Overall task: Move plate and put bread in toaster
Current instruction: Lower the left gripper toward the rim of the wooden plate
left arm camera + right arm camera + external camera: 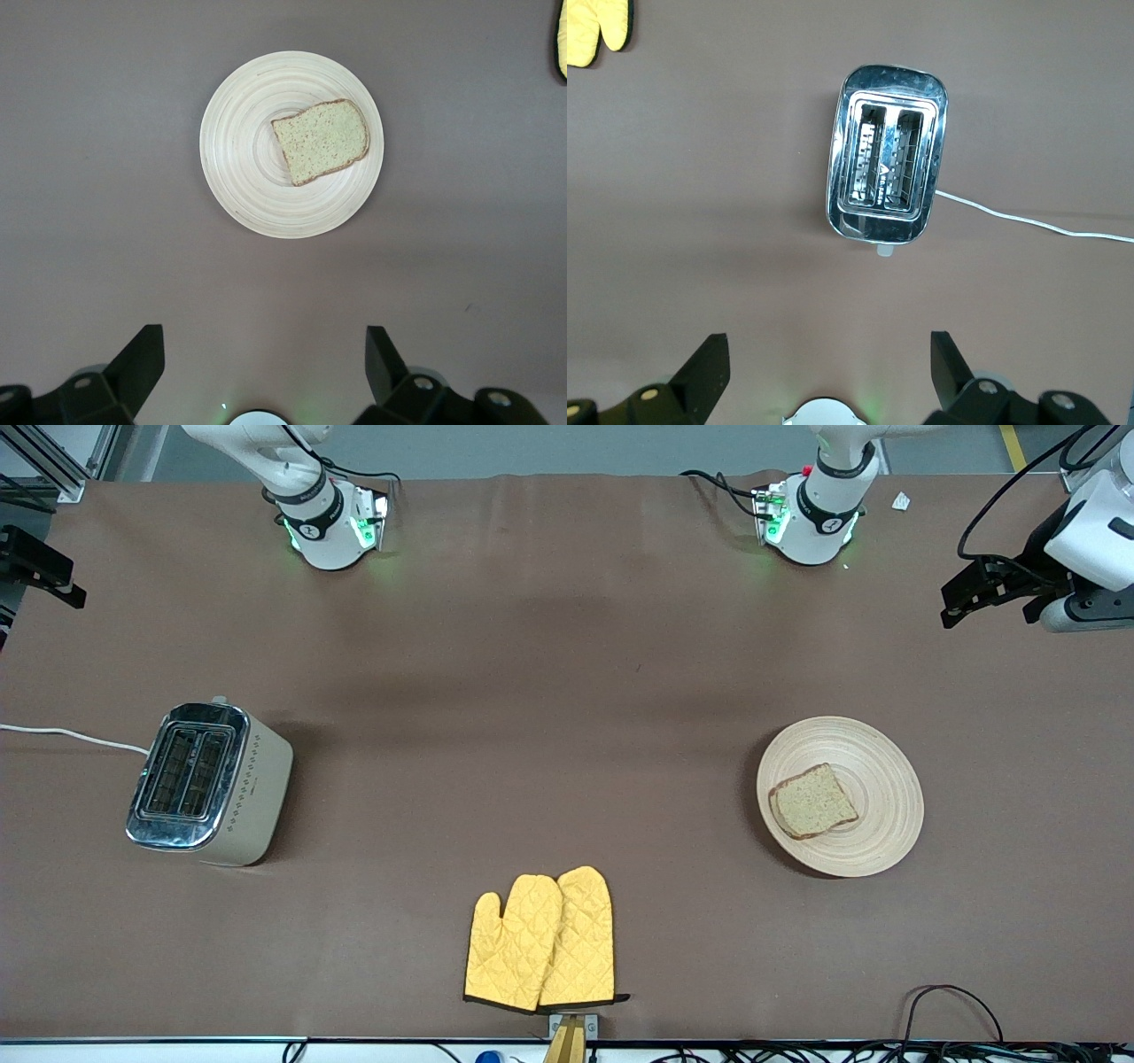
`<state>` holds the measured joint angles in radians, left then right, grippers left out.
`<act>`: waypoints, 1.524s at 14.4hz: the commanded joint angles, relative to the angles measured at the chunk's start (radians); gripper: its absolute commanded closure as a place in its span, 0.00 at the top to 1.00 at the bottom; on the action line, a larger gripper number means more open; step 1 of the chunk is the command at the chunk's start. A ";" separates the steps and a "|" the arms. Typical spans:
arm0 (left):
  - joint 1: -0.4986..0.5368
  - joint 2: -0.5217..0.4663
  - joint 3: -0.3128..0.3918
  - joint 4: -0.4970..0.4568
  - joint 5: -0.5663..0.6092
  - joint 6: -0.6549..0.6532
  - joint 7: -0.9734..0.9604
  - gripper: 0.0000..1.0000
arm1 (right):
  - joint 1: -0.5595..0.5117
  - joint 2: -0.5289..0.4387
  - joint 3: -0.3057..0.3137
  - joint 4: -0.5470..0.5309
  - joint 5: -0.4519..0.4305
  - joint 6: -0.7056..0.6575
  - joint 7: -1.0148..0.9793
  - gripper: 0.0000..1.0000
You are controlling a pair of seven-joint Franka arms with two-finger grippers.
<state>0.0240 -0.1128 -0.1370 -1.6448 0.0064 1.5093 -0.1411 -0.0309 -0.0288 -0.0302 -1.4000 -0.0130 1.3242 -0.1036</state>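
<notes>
The plate (pixel 840 796) sat on the brown table (pixel 567 673) toward the left arm's end, with the bread (pixel 812 802) lying flat on it, a little off centre. The toaster (pixel 209 783) stood upright toward the right arm's end, both slots empty, its white cord (pixel 71 736) trailing off the table's edge. A pair of yellow mitts (pixel 541 941) lay between the two, nearer the front camera. The left gripper (pixel 263 359) hung high above the table beside the plate, fingers spread wide and holding nothing. The right gripper (pixel 828 363) hung likewise beside the toaster, fingers wide and empty. Both arms waited.
</notes>
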 commanded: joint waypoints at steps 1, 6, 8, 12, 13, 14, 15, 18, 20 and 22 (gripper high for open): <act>-0.003 0.012 0.002 0.026 0.004 -0.017 0.008 1.00 | -0.015 -0.006 0.004 -0.005 0.021 -0.005 -0.008 1.00; 0.022 0.123 0.013 0.141 -0.003 -0.024 0.041 1.00 | -0.014 -0.006 0.006 -0.007 0.019 -0.005 0.001 1.00; 0.050 0.162 0.016 0.154 -0.005 -0.023 0.075 1.00 | -0.012 -0.006 0.006 -0.010 0.019 -0.010 0.001 1.00; 0.195 0.247 0.019 0.151 -0.151 -0.005 0.080 1.00 | -0.006 -0.005 0.009 -0.013 0.018 -0.030 -0.001 1.00; 0.242 0.272 0.019 0.149 -0.202 -0.003 0.092 1.00 | -0.007 -0.003 0.009 -0.020 0.018 -0.028 -0.001 1.00; 0.273 0.307 0.019 0.149 -0.221 0.011 0.125 1.00 | -0.012 -0.003 0.009 -0.033 0.019 -0.023 -0.001 1.00; 0.295 0.335 0.019 0.142 -0.226 0.041 0.164 1.00 | -0.014 -0.003 0.009 -0.034 0.019 -0.025 -0.001 1.00; 0.382 0.430 0.019 0.145 -0.255 0.072 0.315 1.00 | -0.017 -0.003 0.006 -0.036 0.019 -0.045 -0.013 1.00; 0.445 0.504 0.019 0.145 -0.327 0.091 0.408 1.00 | -0.026 -0.003 0.004 -0.036 0.019 -0.048 -0.015 1.00; 0.479 0.563 0.019 0.143 -0.391 0.094 0.448 1.00 | -0.026 -0.003 0.004 -0.036 0.018 -0.048 -0.015 1.00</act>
<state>0.4737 0.3928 -0.1114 -1.5266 -0.3264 1.6037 0.2652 -0.0375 -0.0200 -0.0329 -1.4241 -0.0100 1.2804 -0.1045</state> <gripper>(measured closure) 0.000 0.000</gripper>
